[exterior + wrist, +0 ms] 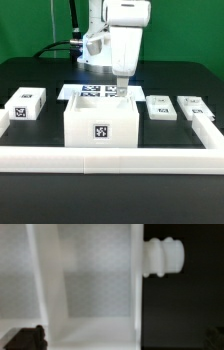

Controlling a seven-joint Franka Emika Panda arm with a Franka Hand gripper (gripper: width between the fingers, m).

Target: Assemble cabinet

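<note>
Cabinet sits centre frame in the exterior view, open side up, just in front of the marker board. Gripper hangs low at its rear edge, right of centre. In the wrist view the fingers are spread wide and hold nothing, and a cabinet wall looks to lie between them. A ribbed knob sticks out of that wall.

Risks:
- Closing off-centre could skew or tip the box.
- A finger could snag the knob.
- A pinch on the thin, smooth wall could slip.

Left block is well apart, no clash.
</note>
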